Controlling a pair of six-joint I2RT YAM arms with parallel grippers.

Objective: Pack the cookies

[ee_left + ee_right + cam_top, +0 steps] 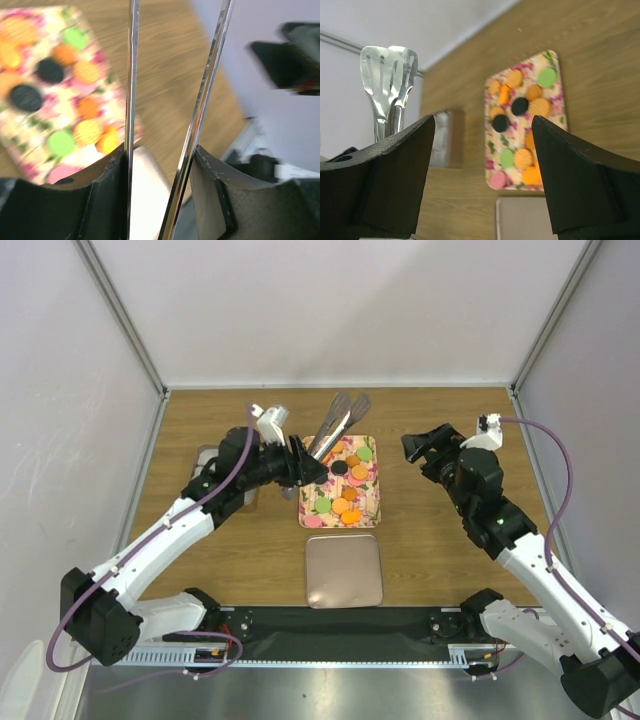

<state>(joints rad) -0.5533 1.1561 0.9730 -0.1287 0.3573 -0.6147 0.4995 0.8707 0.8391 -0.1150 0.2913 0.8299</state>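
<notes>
With the left end effector (156, 165) clamped on the tongs (131, 75), lower both tips squarely over one of the cookies (341, 506) on the floral tray (372, 510). Leave the right end effector (420, 445), jaws apart and empty, aside. Squeeze gently; tip gap possibly narrow, hard to judge through blur.

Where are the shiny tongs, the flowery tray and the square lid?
tongs (340, 410), top view, on a slotted tip.
flowery tray (558, 107), right wrist view, bare right rim.
square lid (344, 571), top view, its middle.
</notes>
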